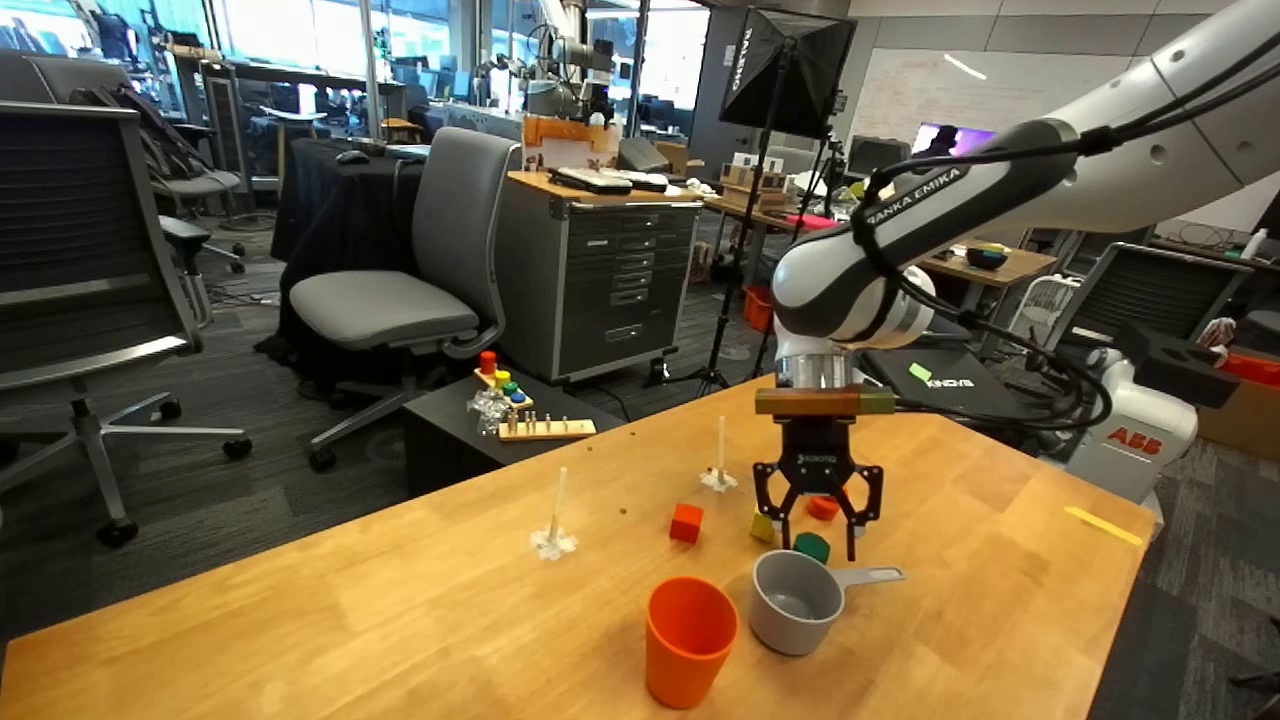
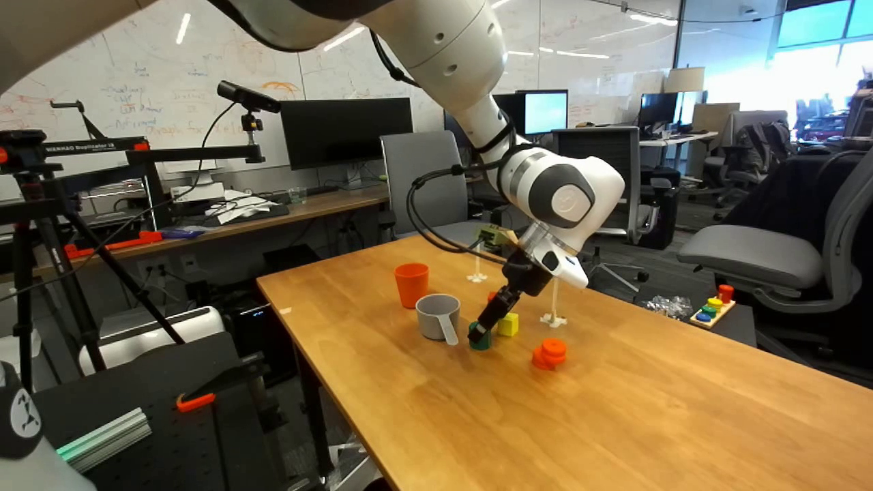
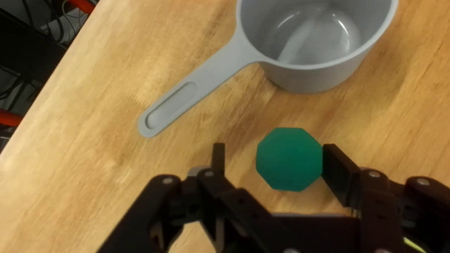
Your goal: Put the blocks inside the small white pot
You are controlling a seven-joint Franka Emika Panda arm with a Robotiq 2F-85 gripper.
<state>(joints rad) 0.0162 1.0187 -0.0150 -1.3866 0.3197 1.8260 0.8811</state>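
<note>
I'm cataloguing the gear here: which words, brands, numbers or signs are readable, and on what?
"RANKA EMIKA" (start hidden): on the robot arm
"ROBOTIQ": on the gripper
"KINOVA": on the black case
"ABB": on the white machine
"WANHAO Duplicator i3": on the black bar
Too small or blurred: lettering on the softbox, writing on the whiteboard
</note>
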